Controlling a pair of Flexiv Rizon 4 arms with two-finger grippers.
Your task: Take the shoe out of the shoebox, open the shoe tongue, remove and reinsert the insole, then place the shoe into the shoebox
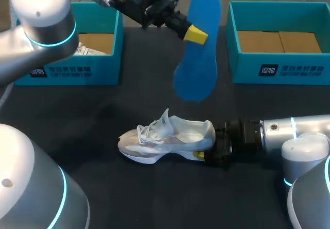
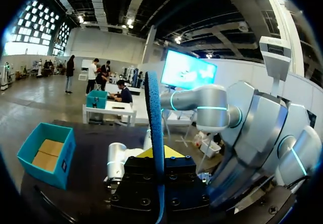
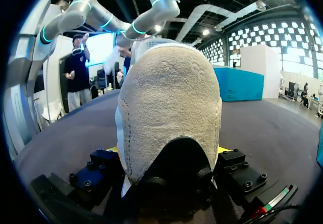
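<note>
Shoe: The white and grey shoe [image 1: 165,141] sat out of its box on the dark surface [image 1: 154,193]. Its laces were loose, its toe pointed to the robot's left and its heel was turned towards the right arm.

Right gripper: The right gripper [image 1: 208,147] was clamped on the shoe's heel, one finger on each side. In the right wrist view the rough grey heel filled the space between the fingers, with a sliver of yellow tip showing at either flank.

Insole: The blue insole [image 1: 197,48] hung in the air above and beyond the shoe, well clear of it, with its long axis near vertical. No part of it touched the shoe.

Left gripper: The left gripper [image 1: 198,33] was closed on the insole partway along its length, high over the surface on the far side of the shoe. The left wrist view showed the insole edge-on, a thin blue strip rising between the fingers.

Left shoebox: A teal shoebox [image 1: 67,71] stood open beyond the shoe on the toe side, partly hidden by the left arm. A white object lay inside, too hidden to identify.

Right shoebox: A second teal shoebox [image 1: 278,71] stood open beyond the shoe on the heel side, its brown cardboard floor showing.
</note>
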